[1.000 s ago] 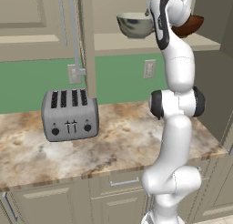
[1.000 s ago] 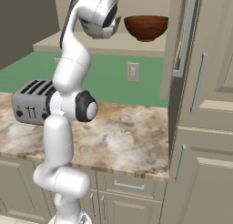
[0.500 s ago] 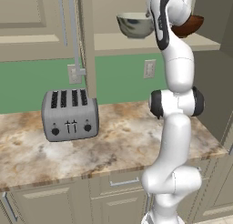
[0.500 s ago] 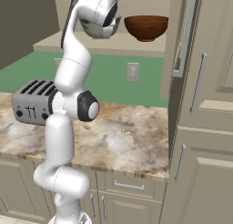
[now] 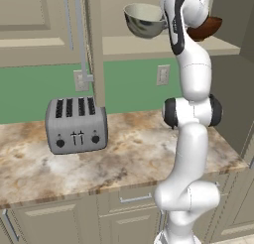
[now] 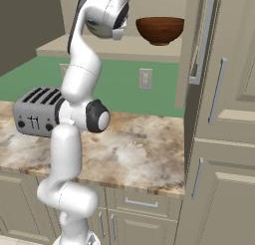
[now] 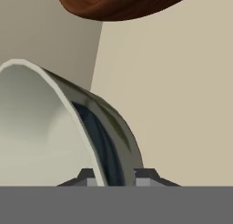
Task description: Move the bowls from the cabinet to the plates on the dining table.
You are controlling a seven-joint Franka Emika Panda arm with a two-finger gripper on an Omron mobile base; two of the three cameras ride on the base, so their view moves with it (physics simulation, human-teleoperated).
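— Start nearest you. What did you have at the hand?

— In your hand view the gripper sat at six o'clock, its two dark fingertips one on each side of the grey bowl's rim. One tip was on the pale inside, the other against the glossy outer wall. You had the rim pinched between them, as far as that view showed.

— And the other bowl?

— The brown bowl hung at twelve o'clock in the same view, apart from the grey one, with plain beige cabinet wall behind both.

— What did your base cameras give you?

— Nearest you stood the arm, rising from the floor in front of the drawers. Past it lay the stone worktop, with a silver toaster at nine o'clock from the arm's elbow in the left view. Behind that you had the green wall with an outlet.

— And up top?

— At twelve o'clock the arm reached into the open cabinet. The grey bowl showed at about nine o'clock from the wrist, over the shelf; whether it touched the shelf you could not tell. The brown bowl sat on the shelf at about three o'clock from the hand in the right view. The open door's silver handle hung further right.
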